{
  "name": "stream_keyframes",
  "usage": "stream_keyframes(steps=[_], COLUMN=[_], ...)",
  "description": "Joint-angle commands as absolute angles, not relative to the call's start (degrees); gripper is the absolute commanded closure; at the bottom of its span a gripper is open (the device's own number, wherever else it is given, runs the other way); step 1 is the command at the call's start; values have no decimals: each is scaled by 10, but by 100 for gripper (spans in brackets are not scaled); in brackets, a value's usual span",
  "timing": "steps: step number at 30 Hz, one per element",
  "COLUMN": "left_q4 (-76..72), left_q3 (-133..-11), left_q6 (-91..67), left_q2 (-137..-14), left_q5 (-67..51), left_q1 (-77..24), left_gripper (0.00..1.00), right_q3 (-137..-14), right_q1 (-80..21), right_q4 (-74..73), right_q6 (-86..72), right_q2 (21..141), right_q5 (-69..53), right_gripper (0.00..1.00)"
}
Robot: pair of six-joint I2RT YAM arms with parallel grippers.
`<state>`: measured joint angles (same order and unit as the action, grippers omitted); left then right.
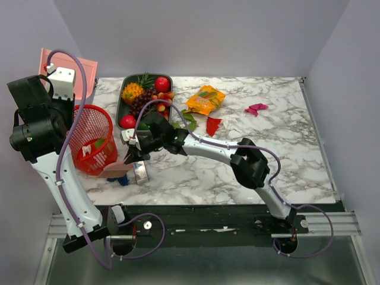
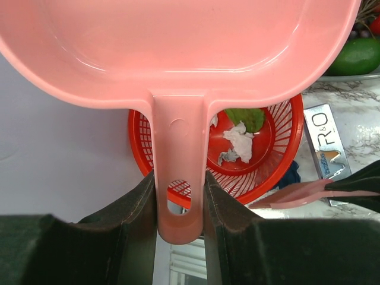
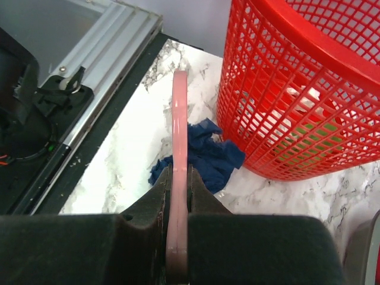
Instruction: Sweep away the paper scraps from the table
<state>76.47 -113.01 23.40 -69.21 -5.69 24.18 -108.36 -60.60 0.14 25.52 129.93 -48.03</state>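
My left gripper [image 2: 180, 189] is shut on the handle of the pink dustpan [image 2: 178, 47] and holds it up over the red basket [image 2: 261, 169] at the table's left edge. My right gripper [image 3: 179, 178] is shut on a flat pink sweeper [image 3: 179, 119], edge-on, low over the marble table [image 1: 249, 160]. A blue paper scrap [image 3: 205, 154] lies just beside the sweeper, against the basket's foot [image 3: 285, 154]. In the top view a red scrap [image 1: 212, 124], a magenta scrap [image 1: 256, 108] and a green scrap [image 1: 189, 117] lie further right. White and green scraps [image 2: 240, 142] lie inside the basket.
A dark fruit tray [image 1: 123, 95] stands at the back, an orange snack bag [image 1: 205, 100] beside it. A silver packet [image 1: 141, 172] lies by the right gripper. The table's black front edge [image 3: 113, 113] is close to the blue scrap.
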Motion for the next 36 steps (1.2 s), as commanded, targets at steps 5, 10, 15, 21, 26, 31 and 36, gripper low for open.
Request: stream_keyframes(steps=[5, 10, 15, 21, 26, 31, 36], left_q4=[774, 761, 732, 708, 690, 657, 605], left_q3=[-1128, -1107, -1082, -1049, -1035, -1005, -965], left_q6=[258, 251, 232, 222, 212, 200, 200], left_q2=[-699, -694, -686, -676, -671, -658, -638], left_q5=[-75, -91, -105, -127, -141, -155, -166], left_q1=[241, 241, 241, 240, 236, 232, 220], left_gripper=[100, 100, 100, 100, 100, 100, 100], right_q3=[-1070, -1059, -990, -919, -851, -798, -744], right_q1=[-616, -616, -617, -617, -616, -587, -540], right_q4=[-26, -136, -178, -238, -252, -272, -351], right_q6=[294, 328, 360, 384, 388, 343, 368], right_q2=[1290, 1261, 1213, 1155, 1100, 1042, 959], right_q5=[-453, -459, -453, -438, -374, -306, -258], right_gripper=[99, 99, 99, 99, 99, 99, 100])
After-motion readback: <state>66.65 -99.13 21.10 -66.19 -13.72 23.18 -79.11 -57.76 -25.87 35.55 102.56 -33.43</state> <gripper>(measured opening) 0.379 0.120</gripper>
